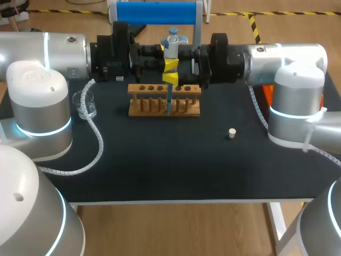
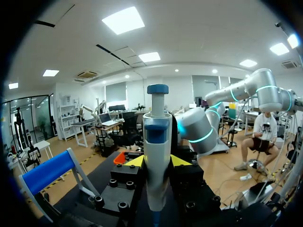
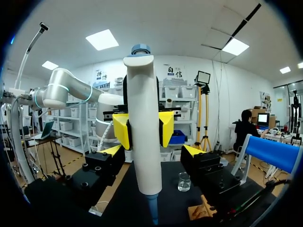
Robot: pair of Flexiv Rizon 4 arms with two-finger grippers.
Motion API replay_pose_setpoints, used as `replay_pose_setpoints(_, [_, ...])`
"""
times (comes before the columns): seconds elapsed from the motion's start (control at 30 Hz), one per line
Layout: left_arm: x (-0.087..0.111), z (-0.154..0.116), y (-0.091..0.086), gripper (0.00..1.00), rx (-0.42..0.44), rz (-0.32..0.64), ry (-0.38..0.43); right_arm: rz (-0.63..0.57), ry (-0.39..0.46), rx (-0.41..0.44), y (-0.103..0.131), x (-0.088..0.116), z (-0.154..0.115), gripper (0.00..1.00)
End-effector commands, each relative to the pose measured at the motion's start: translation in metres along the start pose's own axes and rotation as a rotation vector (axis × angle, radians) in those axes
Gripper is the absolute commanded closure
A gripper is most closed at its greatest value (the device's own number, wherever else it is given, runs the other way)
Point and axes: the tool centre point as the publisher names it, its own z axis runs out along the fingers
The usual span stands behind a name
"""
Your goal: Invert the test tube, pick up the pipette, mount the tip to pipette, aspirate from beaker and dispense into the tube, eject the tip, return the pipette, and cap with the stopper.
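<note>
The left gripper [image 2: 157, 161] is clamped on the upright pipette [image 1: 171, 45], directly above the rack [image 1: 141, 89]. The right gripper [image 3: 151, 151] meets it from the other side above the rack, with its fingers spread apart on either side of the pipette and clear of it. The blue tip [image 3: 154, 210] points down at the rack. The beaker [image 1: 85, 104] stands on the worktop [image 1: 176, 160] left of the rack. The stopper [image 1: 232, 133] lies to the rack's right and nearer the front.

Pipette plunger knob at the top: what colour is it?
Blue; the knob shows best in left wrist view.
</note>
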Motion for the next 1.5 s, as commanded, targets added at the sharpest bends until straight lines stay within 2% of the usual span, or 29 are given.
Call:
replay_pose_setpoints(0.03, [0.000,-0.001,0.001,1.00,0.005,0.002,0.001,-0.001,-0.001,-0.002,-0.001,0.000,0.001,0.42])
replay_pose_setpoints(0.07, [0.000,-0.001,0.001,1.00,0.005,0.002,0.001,-0.001,0.000,-0.002,-0.001,0.000,0.001,0.51])
replay_pose_setpoints(0.13, [0.000,-0.001,0.001,1.00,0.005,0.002,0.001,-0.002,0.002,-0.004,0.000,0.000,0.001,0.56])
replay_pose_setpoints(0.23, [0.000,-0.001,0.001,1.00,0.005,0.002,0.001,-0.003,0.003,-0.004,0.000,0.001,0.001,0.71])
replay_pose_setpoints(0.33, [0.000,-0.001,0.001,1.00,0.005,0.002,0.001,-0.004,0.004,-0.004,0.000,0.001,0.001,0.95])
replay_pose_setpoints(0.37, [0.000,-0.001,0.001,1.00,0.005,0.002,0.001,-0.004,0.004,-0.005,0.000,0.001,0.002,1.00])
replay_pose_setpoints(0.73, [0.000,-0.001,0.001,1.00,0.005,0.002,0.001,-0.003,0.018,-0.010,0.001,0.004,0.002,1.00])
replay_pose_setpoints(0.77, [0.000,-0.001,0.001,0.59,0.005,0.002,0.001,-0.002,0.019,-0.011,0.001,0.004,0.002,1.00])
replay_pose_setpoints(0.8, [0.000,-0.001,0.001,0.00,0.005,0.002,0.001,0.000,0.019,-0.012,0.001,0.004,0.002,1.00])
replay_pose_setpoints(0.97, [0.000,-0.001,0.001,0.00,0.005,0.002,0.001,0.003,0.016,-0.013,0.002,0.005,-0.009,1.00])
replay_pose_setpoints(1.1, [0.000,-0.001,0.001,0.00,0.005,0.002,0.001,-0.008,0.032,-0.008,0.006,0.009,-0.029,1.00])
replay_pose_setpoints(1.2, [0.000,-0.001,0.001,0.00,0.005,0.002,0.001,-0.001,0.051,-0.025,0.010,0.011,-0.052,1.00])
replay_pose_setpoints(1.5, [0.000,-0.001,0.001,0.00,0.005,0.002,0.001,-0.016,0.086,0.001,0.016,0.017,-0.130,1.00])
